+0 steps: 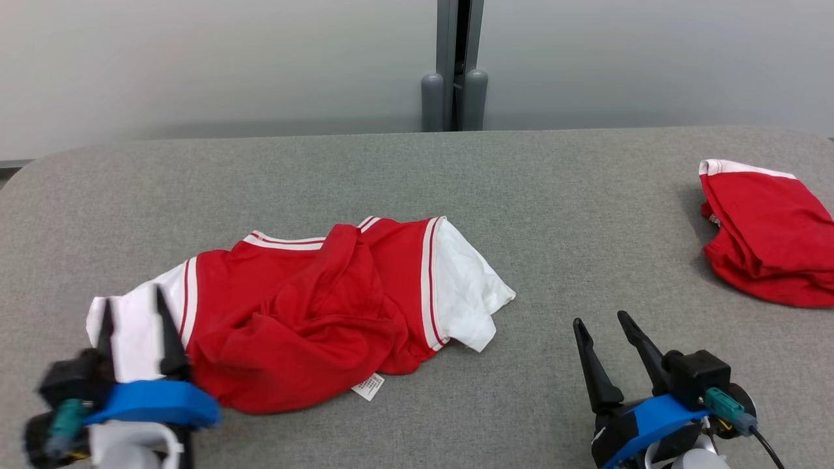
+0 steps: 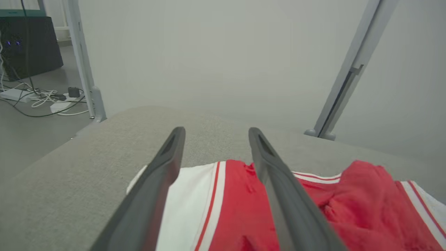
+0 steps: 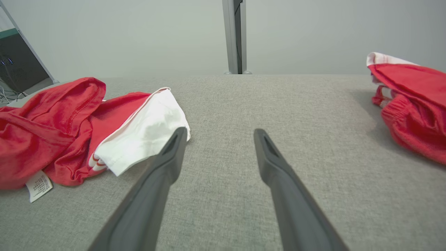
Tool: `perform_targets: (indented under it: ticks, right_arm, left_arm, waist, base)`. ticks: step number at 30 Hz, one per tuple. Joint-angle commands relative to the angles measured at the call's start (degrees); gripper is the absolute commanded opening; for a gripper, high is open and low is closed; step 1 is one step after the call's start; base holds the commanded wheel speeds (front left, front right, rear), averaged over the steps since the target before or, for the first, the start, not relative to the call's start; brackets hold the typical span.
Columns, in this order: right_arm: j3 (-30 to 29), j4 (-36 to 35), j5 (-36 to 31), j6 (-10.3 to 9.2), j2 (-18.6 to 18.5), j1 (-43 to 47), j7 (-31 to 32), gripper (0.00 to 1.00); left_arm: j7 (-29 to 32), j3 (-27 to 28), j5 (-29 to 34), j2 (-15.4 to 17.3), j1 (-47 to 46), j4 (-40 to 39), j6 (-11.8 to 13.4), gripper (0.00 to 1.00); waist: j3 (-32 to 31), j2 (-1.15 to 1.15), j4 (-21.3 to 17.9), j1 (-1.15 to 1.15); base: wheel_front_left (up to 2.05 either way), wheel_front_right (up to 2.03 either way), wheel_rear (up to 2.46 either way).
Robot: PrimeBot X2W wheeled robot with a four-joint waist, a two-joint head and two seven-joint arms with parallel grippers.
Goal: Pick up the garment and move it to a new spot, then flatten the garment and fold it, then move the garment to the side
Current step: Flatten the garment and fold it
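Grey woven-fabric tabletop point(image 1: 417, 169) carried the crumpled red jersey with white sleeves and striped trim point(image 1: 293, 319), left of centre and near the front edge.

Left gripper point(image 1: 133, 299) hung over the jersey's left white sleeve, fingers spread, nothing pinched. Right gripper point(image 1: 599, 319) sat over bare cloth to the right of the jersey, well apart from it, fingers spread too.

Looked like the flatten step. My read:
- red body was bunched over itself in the middle, so pinch the outer edges, not the lump
- left takes the near sleeve hem, right goes for the far white sleeve; pull apart low and even
- small white care label point(image 1: 369, 386) poked out at the front hem, a handy marker for which edge is which

Second red-and-white garment point(image 1: 769, 241) lay folded at the far right edge; stay off it.

Surface was flat and matte. Behind it were a plain pale wall and a grey metal post point(image 1: 454, 65). Left wrist view caught a dark cabinet point(image 2: 29, 45) and loose white cables point(image 2: 48, 99) on the floor.
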Motion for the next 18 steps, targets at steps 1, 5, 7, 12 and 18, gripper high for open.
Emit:
perform_targets:
  ticks: [1, 5, 7, 12, 18]
  right_arm:
    - [0.0, 0.0, -0.4, 0.0, -0.1, 0.7, 0.2, 1.0]
    - [0.1, -0.2, -0.4, 0.0, -0.1, 0.9, 0.3, 1.0]
    - [0.2, -0.3, -0.4, 0.0, -0.1, 1.0, 0.3, 1.0]
    - [0.5, -0.2, -0.1, 0.0, -0.1, 1.3, 0.3, 1.0]
    - [1.1, 0.1, 0.3, 0.0, -0.1, 1.4, 0.3, 1.0]
  left_arm:
    - [-0.2, -2.9, 1.3, -1.1, 0.6, -0.7, -1.5, 1.0]
    - [3.0, -9.2, 3.8, -2.9, 1.4, -2.0, -3.7, 1.0]
    - [5.1, -12.1, 4.6, -3.6, 1.1, -2.6, -4.9, 1.0]
    - [10.8, -17.6, 5.8, -4.5, 0.6, -1.4, -6.8, 1.0]
    - [16.3, -20.1, 9.1, -2.3, -1.4, 2.7, -5.4, 1.0]
  waist:
    - [-0.3, 0.0, 0.0, 0.0]
    - [-0.5, 0.0, -0.3, 0.0]
    - [-0.5, 0.0, -0.5, 0.0]
    - [-0.4, 0.0, -1.0, 0.0]
    - [-0.5, 0.0, -1.6, 0.0]
  base:
    - [0.0, 0.0, 0.0]
    - [0.0, 0.0, 0.0]
    - [0.0, 0.0, 0.0]
    - [0.0, 0.0, 0.0]
    - [0.0, 0.0, 0.0]
